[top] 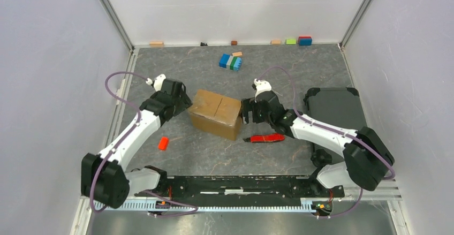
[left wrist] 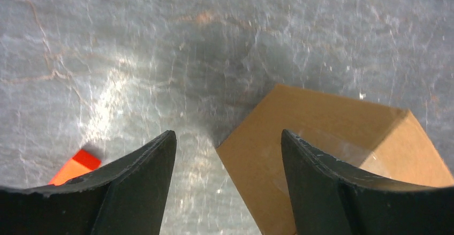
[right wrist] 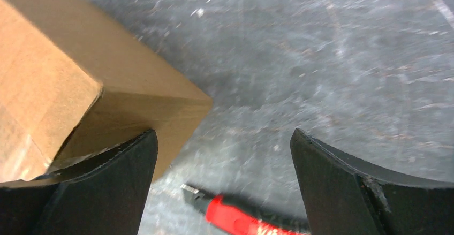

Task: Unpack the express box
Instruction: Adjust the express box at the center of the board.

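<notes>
I am watching the express box [top: 216, 113] sitting closed on the tabletop [top: 176, 69], between the left gripper [left wrist: 227, 138] and right gripper [right wrist: 225, 138]. Both are hovering at its corners, jaws gaping wide, gripping nothing.

Plain white walls [top: 53, 58] enclose a grey marbled tabletop [top: 176, 66] veined with rust-brown streaks; slim aluminium corner posts [top: 112, 13] rise at both back corners, and soft overhead light glares off the scuffed surface
</notes>
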`<state>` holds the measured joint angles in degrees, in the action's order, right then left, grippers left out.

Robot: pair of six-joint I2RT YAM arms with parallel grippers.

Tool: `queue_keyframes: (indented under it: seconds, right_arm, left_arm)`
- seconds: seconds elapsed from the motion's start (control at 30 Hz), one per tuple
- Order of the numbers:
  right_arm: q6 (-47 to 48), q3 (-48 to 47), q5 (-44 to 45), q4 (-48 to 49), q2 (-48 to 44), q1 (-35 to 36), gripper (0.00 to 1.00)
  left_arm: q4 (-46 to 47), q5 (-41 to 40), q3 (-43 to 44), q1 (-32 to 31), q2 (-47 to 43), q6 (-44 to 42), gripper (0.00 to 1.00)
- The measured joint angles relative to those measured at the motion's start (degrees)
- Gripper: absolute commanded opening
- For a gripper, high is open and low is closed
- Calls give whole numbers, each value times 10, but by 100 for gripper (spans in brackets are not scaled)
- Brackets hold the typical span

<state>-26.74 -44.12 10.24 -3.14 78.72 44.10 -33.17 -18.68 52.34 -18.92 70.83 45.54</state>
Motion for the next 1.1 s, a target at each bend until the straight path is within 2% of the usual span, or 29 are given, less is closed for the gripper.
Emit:
queue_keyframes:
  seconds: [0.2, 0.43, 0.57, 0.8, 0.9, 1.1]
  right_arm:
    - [23, -63, 53, -15, 55, -33, 98]
    - [45, -84, 69, -27, 57, -47, 98]
    - [49, -65, 68, -38, 9, -60, 98]
    - [61, 41, 51, -64, -126, -82, 99]
    - [79, 75, 21, -78, -132, -82, 99]
    - [126, 116, -43, -93, -128, -82, 98]
  left_arm:
    - [-7, -3, -59, -47, -72, 38, 80]
    - [-27, -7, -78, -56, -93, 47, 85]
    - [-54, -9, -52, -60, -94, 21, 88]
    - [-76, -7, 33, -60, -103, -60, 91]
    - [-77, 14, 68, -60, -103, -88, 91]
    - [-84, 104, 127, -73, -102, -123, 92]
